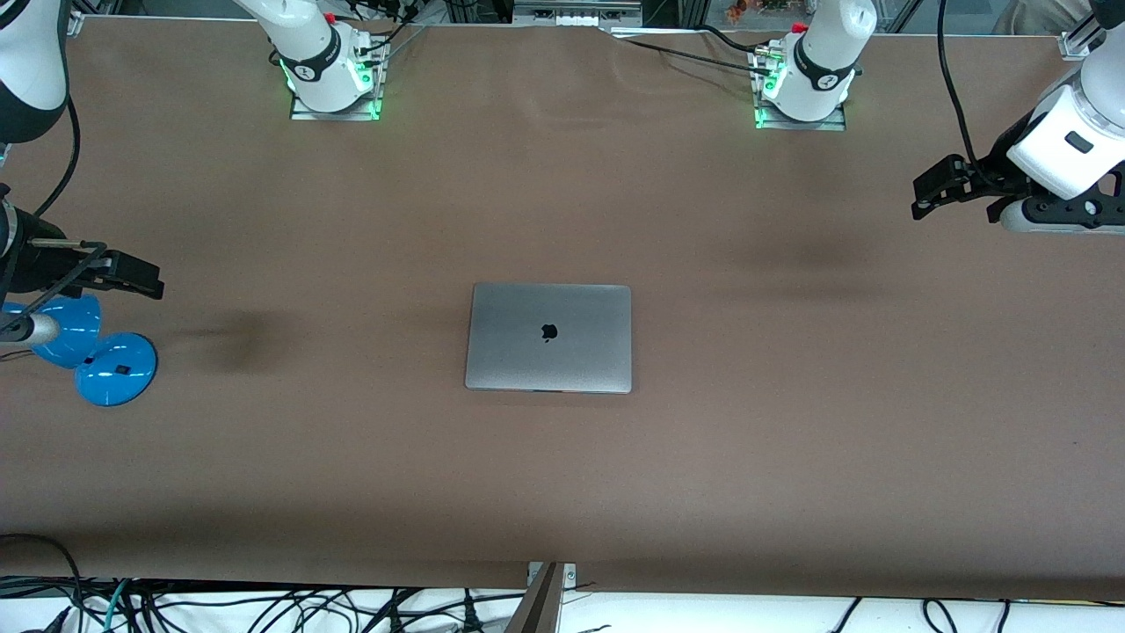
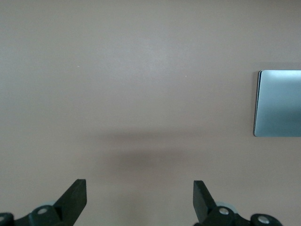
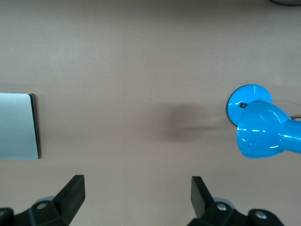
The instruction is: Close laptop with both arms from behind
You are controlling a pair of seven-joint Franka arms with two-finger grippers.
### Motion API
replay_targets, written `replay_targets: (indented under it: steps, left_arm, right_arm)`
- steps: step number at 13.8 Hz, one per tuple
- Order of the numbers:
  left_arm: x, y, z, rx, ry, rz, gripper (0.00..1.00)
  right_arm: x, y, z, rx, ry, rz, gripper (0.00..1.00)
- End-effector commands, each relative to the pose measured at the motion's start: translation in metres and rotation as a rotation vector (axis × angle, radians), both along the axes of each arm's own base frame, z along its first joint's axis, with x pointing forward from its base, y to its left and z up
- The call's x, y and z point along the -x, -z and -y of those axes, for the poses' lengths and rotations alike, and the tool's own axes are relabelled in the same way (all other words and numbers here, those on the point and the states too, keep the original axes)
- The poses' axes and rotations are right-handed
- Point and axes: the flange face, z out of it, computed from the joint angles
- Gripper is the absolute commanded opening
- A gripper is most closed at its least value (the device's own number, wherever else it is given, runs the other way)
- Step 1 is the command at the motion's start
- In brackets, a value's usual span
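Note:
The silver-grey laptop [image 1: 548,338] lies flat and closed in the middle of the brown table, its lid up with the black apple logo showing. Its edge shows in the left wrist view [image 2: 278,103] and in the right wrist view [image 3: 18,126]. My left gripper [image 1: 925,197] hangs open and empty over bare table at the left arm's end, well away from the laptop; its fingers [image 2: 75,195] stand wide apart. My right gripper [image 1: 141,275] hangs open and empty over the right arm's end of the table; its fingers [image 3: 74,190] stand wide apart.
A blue desk lamp [image 1: 92,347] stands at the right arm's end of the table, below my right gripper; it also shows in the right wrist view [image 3: 263,125]. The two green-lit arm bases [image 1: 334,79] stand along the table's top edge. Cables hang below the near edge.

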Motion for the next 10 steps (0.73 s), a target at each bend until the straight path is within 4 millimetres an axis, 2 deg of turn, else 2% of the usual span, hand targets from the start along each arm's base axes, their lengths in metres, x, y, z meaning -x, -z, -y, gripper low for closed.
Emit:
replay_targets:
  steps: [1, 10]
  left_arm:
    - [0.006, -0.002, -0.003, 0.03, 0.012, 0.005, 1.0]
    - [0.006, -0.001, -0.004, 0.02, 0.015, -0.006, 1.0]
  right_arm:
    - [0.006, -0.003, 0.002, 0.004, -0.019, -0.002, 1.0]
    - [0.01, -0.008, -0.009, -0.007, -0.032, -0.008, 1.0]
